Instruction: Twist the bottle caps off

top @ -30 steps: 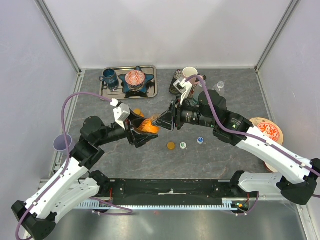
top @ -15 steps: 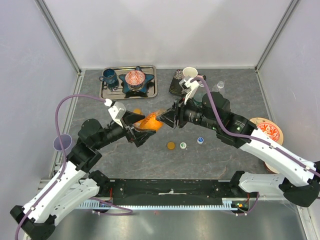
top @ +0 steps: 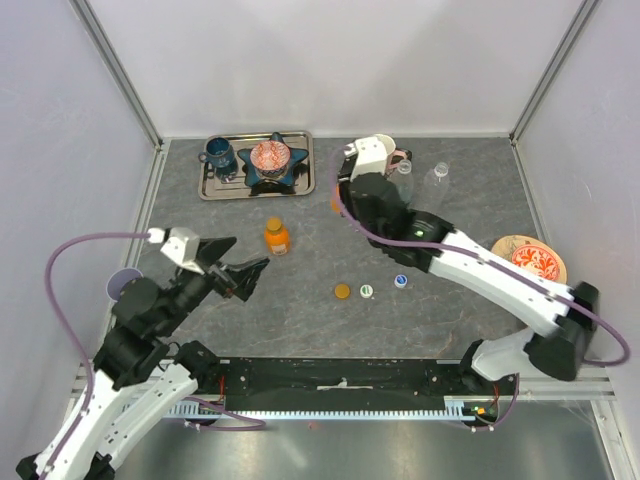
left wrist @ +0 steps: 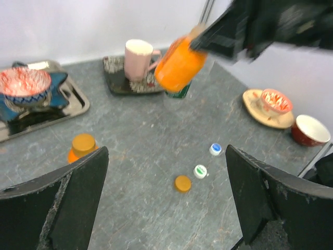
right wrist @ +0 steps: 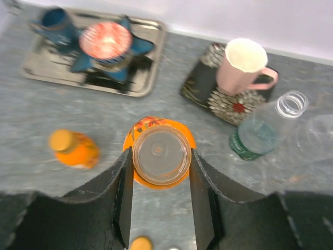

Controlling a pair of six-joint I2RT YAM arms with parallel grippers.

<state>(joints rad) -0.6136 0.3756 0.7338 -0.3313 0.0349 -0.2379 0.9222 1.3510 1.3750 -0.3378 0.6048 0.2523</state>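
Note:
My right gripper (right wrist: 159, 156) is shut on a short orange bottle (right wrist: 156, 130), whose round pale end faces the wrist camera. In the left wrist view that orange bottle (left wrist: 179, 62) hangs tilted above the table. A second orange bottle (top: 276, 237) stands upright with its orange cap on. Three loose caps lie in a row: orange (top: 343, 291), white with green (top: 367, 291), blue with white (top: 401, 281). A green-tinted bottle (right wrist: 257, 133) and a colourless one (right wrist: 317, 130) stand open at the back right. My left gripper (left wrist: 165, 172) is open and holds nothing, well back from the caps.
A metal tray (top: 215, 185) at the back left holds a blue mug (top: 217, 155) and a patterned bowl (top: 270, 157). A pink mug (right wrist: 244, 65) sits on a dark coaster. A patterned plate (top: 530, 255) lies at the right edge, a purple cup (top: 122, 285) at the left.
My left gripper opened, let go of the orange bottle and drew back to the left. My right gripper kept the bottle and carried it toward the back.

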